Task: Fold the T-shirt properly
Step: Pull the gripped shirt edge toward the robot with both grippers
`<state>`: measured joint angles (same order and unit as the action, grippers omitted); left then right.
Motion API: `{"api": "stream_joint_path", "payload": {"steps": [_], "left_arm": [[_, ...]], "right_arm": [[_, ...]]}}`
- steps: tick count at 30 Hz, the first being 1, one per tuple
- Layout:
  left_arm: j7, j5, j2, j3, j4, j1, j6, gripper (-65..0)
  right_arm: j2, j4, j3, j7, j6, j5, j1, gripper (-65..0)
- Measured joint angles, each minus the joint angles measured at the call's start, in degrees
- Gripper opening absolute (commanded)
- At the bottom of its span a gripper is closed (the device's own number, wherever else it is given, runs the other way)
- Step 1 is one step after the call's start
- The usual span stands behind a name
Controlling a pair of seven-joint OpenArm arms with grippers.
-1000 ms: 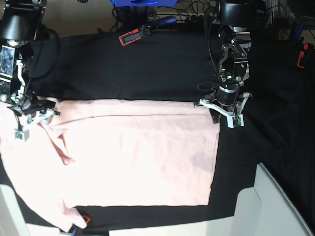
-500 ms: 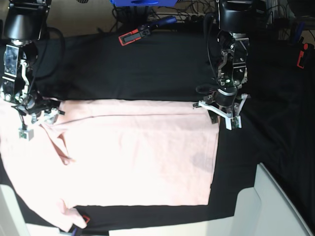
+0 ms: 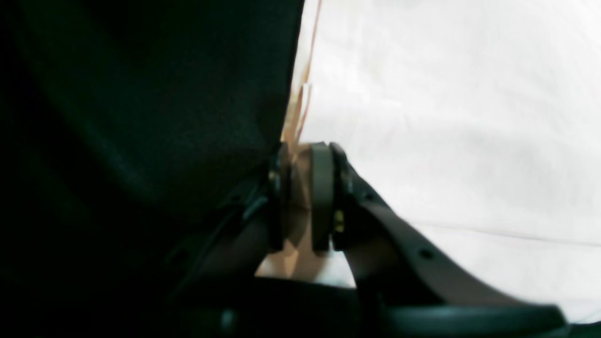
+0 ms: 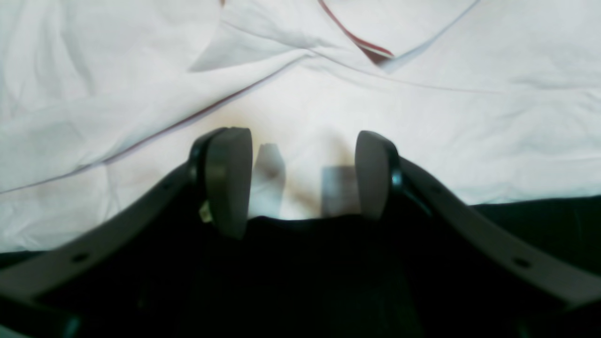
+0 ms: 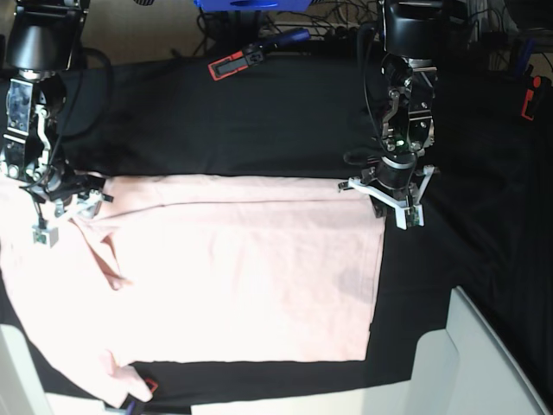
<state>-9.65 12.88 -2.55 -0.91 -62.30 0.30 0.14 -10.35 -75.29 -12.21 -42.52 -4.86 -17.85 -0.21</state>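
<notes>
A pale pink T-shirt (image 5: 233, 268) lies spread flat on a tabletop covered in black cloth (image 5: 259, 121). The left tool (image 3: 300, 197) sits at the shirt's far corner on the base view's right, its pads pinched together on a fold of the pink edge. The right tool (image 4: 300, 180) rests at the shirt's other far end (near a crumpled sleeve), its pads spread apart over the fabric and gripping nothing. An orange-and-black clamp (image 5: 246, 59) lies near the tabletop's far edge.
</notes>
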Motion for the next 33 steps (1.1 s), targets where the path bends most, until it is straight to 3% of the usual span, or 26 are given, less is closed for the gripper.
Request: {"api": "stream_joint_path", "payload": {"steps": [4, 19, 24, 33], "left_arm": [[-0.2, 0.0, 0.0, 0.0, 0.0, -0.5, 0.0, -63.3], [-2.2, 0.0, 1.0, 0.2, 2.8, -7.8, 0.0, -63.3], [-2.7, 0.0, 1.0, 0.4, -3.4, -5.9, 0.0, -63.3], [-4.8, -0.4, 0.7, 0.5, -14.2, 4.9, -0.1, -63.5]], "right_arm": [[0.0, 0.0, 0.0, 0.0, 0.0, 0.0, 0.0, -31.2], [0.1, -0.2, 0.0, 0.0, -0.7, 0.1, -1.9, -31.2], [0.0, -0.2, 5.9, 0.0, -2.8, 0.1, -1.9, -31.2], [0.4, -0.1, 16.0, 0.4, -2.8, 0.0, 0.2, -31.2]]}}
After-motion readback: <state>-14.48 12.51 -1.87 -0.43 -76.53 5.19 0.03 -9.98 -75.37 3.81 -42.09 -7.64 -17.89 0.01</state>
